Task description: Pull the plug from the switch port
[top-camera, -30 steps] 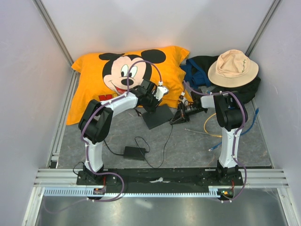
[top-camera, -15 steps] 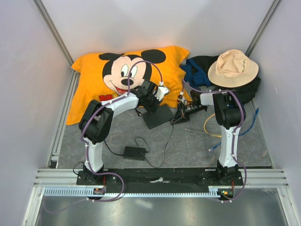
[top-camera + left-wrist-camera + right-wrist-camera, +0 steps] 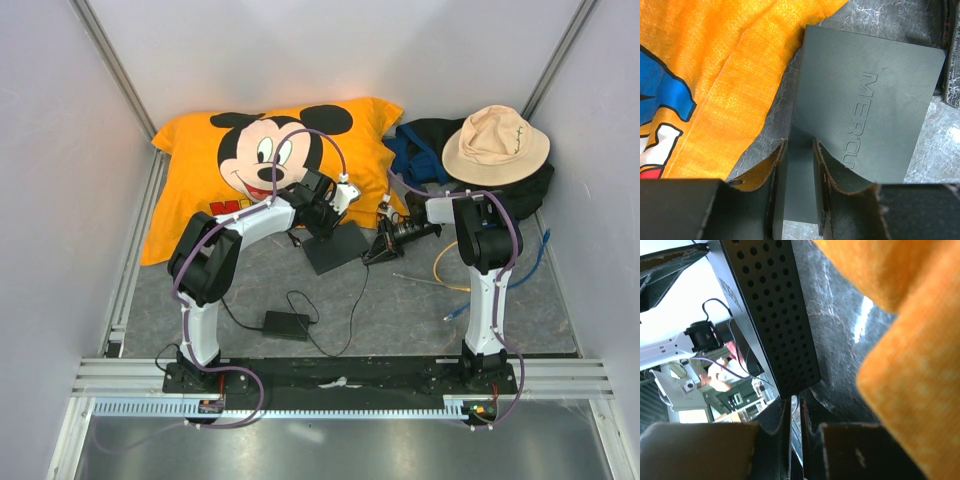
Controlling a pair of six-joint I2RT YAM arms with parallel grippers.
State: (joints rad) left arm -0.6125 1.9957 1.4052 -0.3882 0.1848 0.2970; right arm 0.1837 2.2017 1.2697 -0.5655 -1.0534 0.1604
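Left wrist view: orange pillow (image 3: 715, 75) at left, just beside the black switch (image 3: 865, 75) lying flat on the grey surface (image 3: 940, 142), "MERCU" embossed on its top. Left end effector (image 3: 799, 147) rests part open on the switch's top, by its rear edge. Right end effector (image 3: 795, 407), nearly closed, sits at the switch's perforated side; whether it grips anything I cannot tell.

Support surface: grey marbled table (image 3: 400, 320). Resting on it: orange Mickey Mouse pillow (image 3: 200, 170) at rear left, dark bag (image 3: 425, 150) at rear right, the switch (image 3: 338, 248) centrally, corded power brick (image 3: 286, 324) nearer, yellow cable (image 3: 440, 262) and blue cable (image 3: 452, 313) at right.
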